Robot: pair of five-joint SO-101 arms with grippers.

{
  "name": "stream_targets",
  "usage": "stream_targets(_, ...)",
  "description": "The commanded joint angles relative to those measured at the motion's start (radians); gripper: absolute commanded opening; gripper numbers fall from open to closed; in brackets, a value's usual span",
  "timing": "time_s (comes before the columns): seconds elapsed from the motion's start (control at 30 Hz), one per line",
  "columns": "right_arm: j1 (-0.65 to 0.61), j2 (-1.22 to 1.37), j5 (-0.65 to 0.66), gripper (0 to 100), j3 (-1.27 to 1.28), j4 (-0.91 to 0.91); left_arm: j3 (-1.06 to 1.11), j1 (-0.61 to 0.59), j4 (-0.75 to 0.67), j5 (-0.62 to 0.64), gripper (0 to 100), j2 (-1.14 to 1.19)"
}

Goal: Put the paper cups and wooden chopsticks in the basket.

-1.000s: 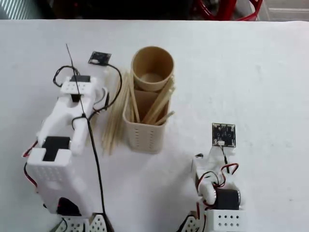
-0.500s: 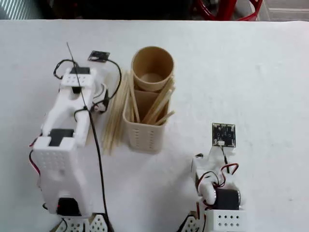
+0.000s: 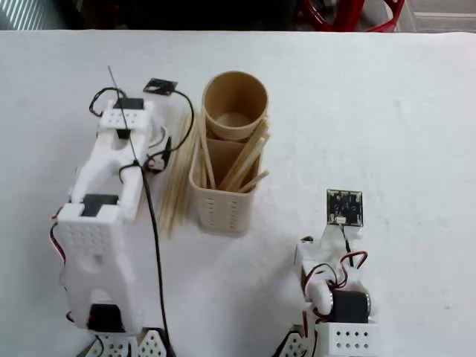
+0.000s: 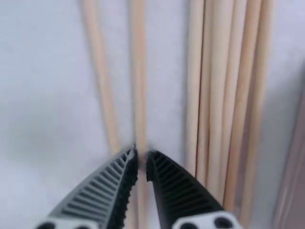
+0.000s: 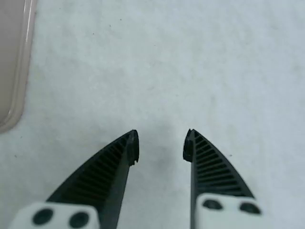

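Left pincer point(image 4: 141, 155) tight around one loose chopstick point(image 4: 138, 71) flat on the table point(image 4: 47, 95); right pincer point(image 5: 161, 140) open above bare table.

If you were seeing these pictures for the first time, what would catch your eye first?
The beige basket stands in the middle of the table, already holding a paper cup and several slanting chopsticks. Beside it, loose chopsticks lie on the table, where the left gripper pinches one chopstick. The right gripper hangs open over bare table.

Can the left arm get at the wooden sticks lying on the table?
Probably yes: the left gripper is down among them, closed on one thin wooden chopstick on the white table, with nothing in between.
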Motion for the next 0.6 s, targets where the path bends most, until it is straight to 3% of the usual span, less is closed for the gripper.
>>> stream_targets(0.0,-0.002,-0.008,0.008,15.9,0.009,0.007,0.028,-0.048,0.031,-0.009,2,-0.140)
stream_targets(0.33,-0.002,-0.008,0.008,15.9,0.009,0.007,0.413,-0.036,-0.091,0.008,2,-0.894)
stream_targets(0.57,-0.002,-0.008,0.008,15.9,0.009,0.007,0.348,0.137,-0.140,0.015,2,-1.391)
